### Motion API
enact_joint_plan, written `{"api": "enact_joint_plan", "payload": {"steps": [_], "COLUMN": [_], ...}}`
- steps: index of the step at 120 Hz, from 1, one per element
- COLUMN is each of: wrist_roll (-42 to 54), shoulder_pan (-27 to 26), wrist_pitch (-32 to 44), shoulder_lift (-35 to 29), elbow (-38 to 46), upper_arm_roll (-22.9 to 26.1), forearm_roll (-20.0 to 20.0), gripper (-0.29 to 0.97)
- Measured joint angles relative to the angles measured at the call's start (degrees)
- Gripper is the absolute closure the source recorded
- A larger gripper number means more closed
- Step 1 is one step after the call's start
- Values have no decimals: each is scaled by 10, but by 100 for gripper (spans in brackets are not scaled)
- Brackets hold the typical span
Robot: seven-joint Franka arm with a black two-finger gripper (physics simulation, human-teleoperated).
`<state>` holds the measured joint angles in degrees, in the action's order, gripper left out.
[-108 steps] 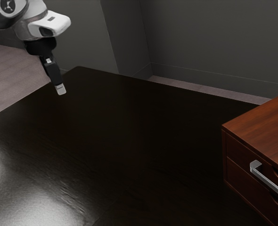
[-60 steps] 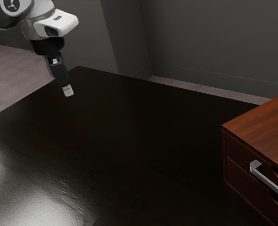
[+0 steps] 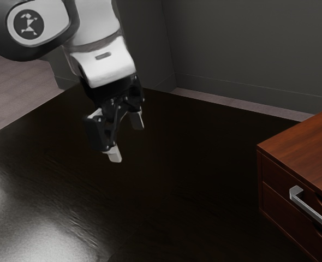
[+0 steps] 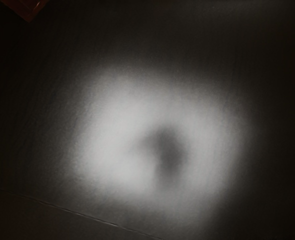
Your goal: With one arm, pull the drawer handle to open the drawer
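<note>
The dark table (image 3: 204,164) bore a drawer cabinet (image 3: 303,147), its far side and handle (image 3: 309,206) cut off at the exterior view's right. The gripper (image 3: 126,136) hovered well apart from them, fingers (image 3: 115,154) spread around nothing.

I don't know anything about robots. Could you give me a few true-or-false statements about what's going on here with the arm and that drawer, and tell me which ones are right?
1. The gripper is clamped on the drawer handle. False: it hangs above the dark table, well apart from the handle.
2. The gripper's fingers stand apart with nothing between them. True.
3. The drawer handle is a pale metal bar on the front of a reddish wooden cabinet. True.
4. The cabinet stands at the exterior view's left. False: it is at the exterior view's right edge, and the arm comes in from the upper left.
</note>
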<state>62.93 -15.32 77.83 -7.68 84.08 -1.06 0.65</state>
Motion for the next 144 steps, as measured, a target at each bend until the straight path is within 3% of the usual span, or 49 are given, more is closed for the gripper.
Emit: {"api": "enact_joint_plan", "payload": {"steps": [28, 51, 66, 105, 144], "wrist_roll": [107, 167, 194, 193, 189], "shoulder_pan": [-30, -76, -85, -142, -136], "wrist_pitch": [55, 196, 271, 363, 402], "shoulder_lift": [29, 36, 36, 12, 43], "elbow": [10, 111, 129, 171, 172], "upper_arm_roll": [31, 32, 32, 30, 29], "forearm_roll": [-28, -33, -36, -24, -16], "gripper": [0, 0, 1, 37, 47]}}
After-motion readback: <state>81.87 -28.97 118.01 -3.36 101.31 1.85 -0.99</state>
